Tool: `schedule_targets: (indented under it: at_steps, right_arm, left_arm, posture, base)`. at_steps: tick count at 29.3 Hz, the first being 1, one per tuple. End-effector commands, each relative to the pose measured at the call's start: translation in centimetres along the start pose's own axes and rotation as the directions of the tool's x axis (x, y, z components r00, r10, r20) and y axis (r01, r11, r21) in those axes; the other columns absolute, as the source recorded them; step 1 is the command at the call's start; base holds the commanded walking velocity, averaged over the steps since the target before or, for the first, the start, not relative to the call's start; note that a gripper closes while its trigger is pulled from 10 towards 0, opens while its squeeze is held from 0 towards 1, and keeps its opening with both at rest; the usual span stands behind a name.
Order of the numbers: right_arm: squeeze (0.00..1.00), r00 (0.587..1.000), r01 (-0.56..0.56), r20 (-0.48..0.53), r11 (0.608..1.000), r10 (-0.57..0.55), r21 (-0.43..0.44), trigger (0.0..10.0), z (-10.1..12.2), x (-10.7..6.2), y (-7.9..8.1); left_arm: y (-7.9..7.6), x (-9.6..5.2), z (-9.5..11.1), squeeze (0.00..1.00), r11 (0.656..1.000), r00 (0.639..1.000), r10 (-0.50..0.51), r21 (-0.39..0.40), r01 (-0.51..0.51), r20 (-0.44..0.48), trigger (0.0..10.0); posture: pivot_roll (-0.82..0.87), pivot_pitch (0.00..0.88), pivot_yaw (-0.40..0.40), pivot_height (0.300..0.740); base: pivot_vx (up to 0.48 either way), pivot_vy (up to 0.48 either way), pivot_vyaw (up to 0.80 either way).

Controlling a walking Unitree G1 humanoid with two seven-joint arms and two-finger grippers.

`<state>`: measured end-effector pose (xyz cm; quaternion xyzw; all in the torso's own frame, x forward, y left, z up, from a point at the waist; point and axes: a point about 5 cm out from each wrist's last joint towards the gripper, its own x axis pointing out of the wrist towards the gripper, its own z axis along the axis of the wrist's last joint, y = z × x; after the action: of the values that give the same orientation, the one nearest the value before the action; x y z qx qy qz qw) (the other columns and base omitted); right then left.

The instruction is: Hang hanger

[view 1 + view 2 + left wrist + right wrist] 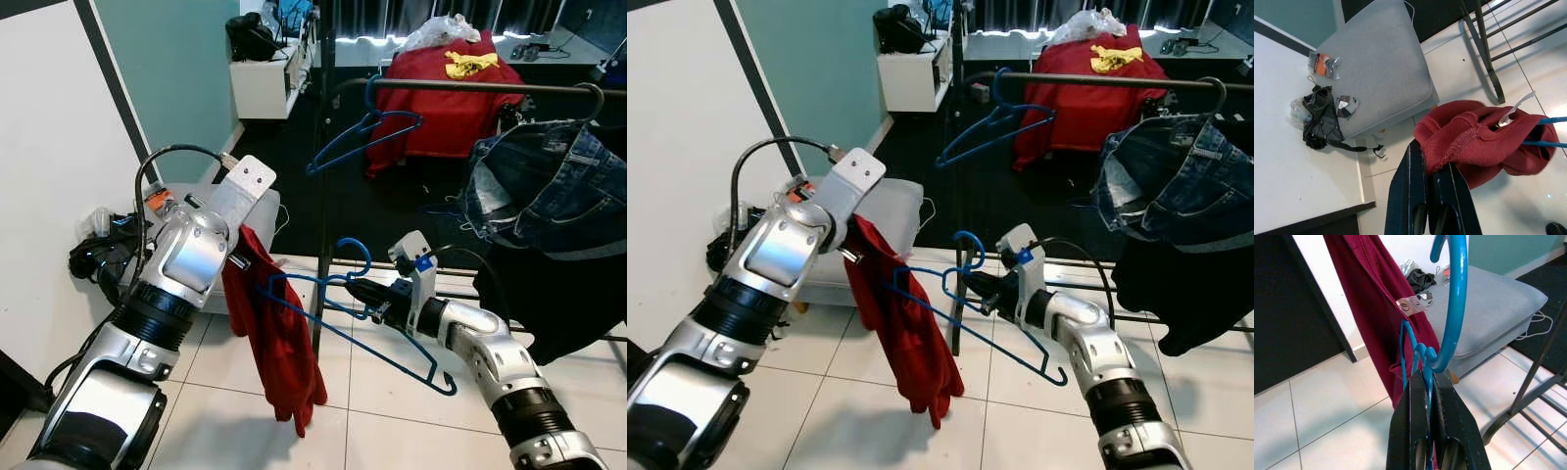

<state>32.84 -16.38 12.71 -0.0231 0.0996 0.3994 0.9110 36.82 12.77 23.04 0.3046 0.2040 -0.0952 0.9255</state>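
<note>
While the right gripper (361, 291) pinches the blue wire hanger (377, 328) at its neck, the left gripper (1436, 171) clamps the dark red cloth garment (277, 338) half-threaded on it. Dressing seems unfinished; hooking the black clothes rail (470, 86) likely comes next.

The floor (392, 392) is made of white tiles near the robot, and farther back it turns dark. A grey padded seat stands on the tiles next to the white wall. At the edge of the seat, close to the wall, sits a small heap of black straps (1320, 117), and a little orange packet (1322, 63) lies on the seat. The black feet of a clothes rack (1488, 58) stand on the tiles just beside the seat.
</note>
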Motion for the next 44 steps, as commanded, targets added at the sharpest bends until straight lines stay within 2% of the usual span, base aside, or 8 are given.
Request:
schedule_targets:
  at_steps: [1, 10, 17, 19, 22, 36, 40, 44]
  right_arm:
    - [0.00, 1.000, -0.011, 0.016, 1.000, 0.011, -0.018, 10.0, 0.4, 0.0, 0.0]
    - [0.00, 0.995, -0.090, 0.035, 0.996, 0.090, -0.008, 10.0, 0.4, -0.8, 0.9]
    - [0.00, 1.000, 0.006, -0.007, 1.000, -0.006, 0.019, 10.0, -0.5, -1.4, 0.0]
    - [0.00, 0.989, 0.149, -0.038, 0.986, -0.146, 0.071, 10.0, -1.4, -1.8, -1.5]
    - [0.00, 0.985, 0.172, -0.032, 0.980, -0.170, 0.105, 10.0, -1.5, -1.8, -1.7]
    - [0.00, 0.985, 0.174, -0.036, 0.951, -0.170, 0.256, 10.0, -2.3, -1.7, -1.4]
    - [0.00, 0.982, 0.184, -0.033, 0.904, -0.186, 0.386, 10.0, -2.8, -1.4, -1.1]
    - [0.00, 0.978, 0.192, -0.014, 0.875, -0.208, 0.445, 10.0, -2.7, -1.1, -1.1]
  left_arm:
    - [0.5, -0.2, -0.6, 0.00, 1.000, 1.000, 0.021, 0.014, -0.021, -0.014, 10.0]
    - [0.5, -0.2, -0.8, 0.00, 0.999, 1.000, 0.019, 0.037, -0.019, 0.001, 10.0]
    - [0.9, -0.3, -0.9, 0.00, 0.999, 1.000, 0.026, 0.032, -0.025, -0.003, 10.0]
    - [0.9, -0.6, -0.7, 0.00, 0.999, 0.999, -0.004, 0.041, 0.002, 0.045, 10.0]
    - [0.7, -0.8, -0.7, 0.00, 0.998, 0.997, -0.029, 0.051, 0.026, 0.068, 10.0]
    - [-0.5, -2.1, -0.7, 0.00, 0.984, 0.972, -0.151, 0.119, 0.131, 0.179, 10.0]
    - [-1.6, -2.8, 0.0, 0.00, 0.970, 0.927, -0.226, 0.160, 0.185, 0.298, 10.0]
    - [-1.9, -2.7, -0.4, 0.00, 0.965, 0.928, -0.234, 0.181, 0.187, 0.290, 10.0]
  posture:
    - [0.01, 0.033, 0.055, 0.740]
    - [0.01, 0.031, 0.056, 0.740]
    - [0.01, 0.029, 0.054, 0.740]
    - [0.01, 0.027, 0.055, 0.740]
    - [0.01, 0.026, 0.055, 0.740]
    - [0.01, 0.016, 0.044, 0.740]
    - [0.01, 0.017, 0.046, 0.740]
    - [0.00, 0.019, 0.046, 0.740]
  base:
    - [0.000, 0.000, 0.00]
    - [0.000, 0.000, 0.00]
    - [0.000, 0.000, 0.00]
    - [0.000, 0.000, 0.00]
    - [0.000, 0.000, 0.00]
    - [0.000, 0.000, 0.00]
    - [0.000, 0.000, 0.00]
    - [0.000, 0.000, 0.00]
